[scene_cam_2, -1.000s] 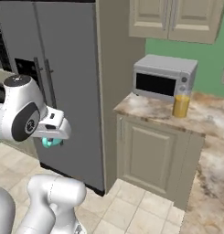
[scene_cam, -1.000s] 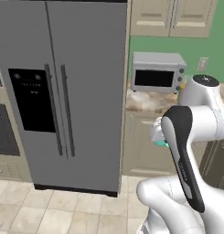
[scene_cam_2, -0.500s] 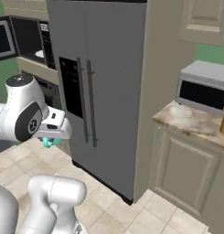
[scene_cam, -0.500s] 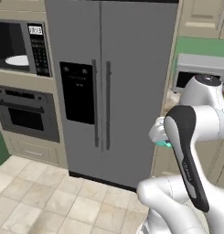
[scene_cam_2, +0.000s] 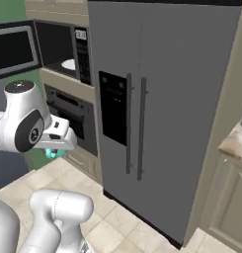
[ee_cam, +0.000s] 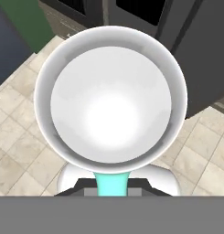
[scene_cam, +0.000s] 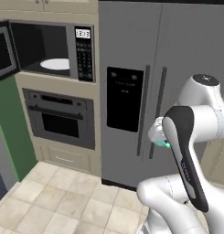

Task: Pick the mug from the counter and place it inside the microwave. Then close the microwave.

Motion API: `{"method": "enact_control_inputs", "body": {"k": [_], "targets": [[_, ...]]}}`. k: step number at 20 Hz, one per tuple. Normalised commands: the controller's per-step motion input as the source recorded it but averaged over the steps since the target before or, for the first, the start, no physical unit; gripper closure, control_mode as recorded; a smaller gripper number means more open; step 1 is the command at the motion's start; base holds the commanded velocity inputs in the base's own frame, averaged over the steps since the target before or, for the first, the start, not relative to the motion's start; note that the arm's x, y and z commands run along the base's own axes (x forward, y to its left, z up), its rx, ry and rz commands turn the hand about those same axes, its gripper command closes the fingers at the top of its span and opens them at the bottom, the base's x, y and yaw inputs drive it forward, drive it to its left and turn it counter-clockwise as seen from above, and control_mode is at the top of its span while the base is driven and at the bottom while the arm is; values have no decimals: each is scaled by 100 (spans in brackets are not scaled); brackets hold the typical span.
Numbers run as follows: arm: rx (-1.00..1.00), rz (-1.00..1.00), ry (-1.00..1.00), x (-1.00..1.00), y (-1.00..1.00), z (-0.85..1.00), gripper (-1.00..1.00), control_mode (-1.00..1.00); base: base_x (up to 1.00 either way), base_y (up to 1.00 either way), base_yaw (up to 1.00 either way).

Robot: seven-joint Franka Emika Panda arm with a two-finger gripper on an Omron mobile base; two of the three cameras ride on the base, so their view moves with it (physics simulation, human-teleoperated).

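While the jaws stay clamped on the white mug [ee_cam: 109,98] above the tiled floor [scene_cam: 63,205], the microwave [scene_cam: 54,50] gapes open, up and well off to their left.

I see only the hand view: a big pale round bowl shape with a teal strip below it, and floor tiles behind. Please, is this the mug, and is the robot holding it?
Observer: Yes. In the left base view a white mug sits at the end of the arm, held above the tiled floor with the jaws shut on it.
Operator: Is the microwave door open?
Observer: Yes. The microwave is up on the left, its door swung out to the left, and the white turntable is bare.
Operator: What stands between the mug and the microwave?
Observer: Nothing. A grey fridge stands to the microwave's right, and a black wall oven is under the microwave.
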Motion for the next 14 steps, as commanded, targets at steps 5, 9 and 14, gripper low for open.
{"method": "enact_control_inputs", "body": {"k": [5, 9, 14], "targets": [[0, 0, 0, 0, 0, 0, 100, 100, 67, 100, -5], [0, 0, 0, 0, 0, 0, 100, 100, 81, 98, -8], [0, 0, 0, 0, 0, 0, 100, 100, 99, 72, -17]]}}
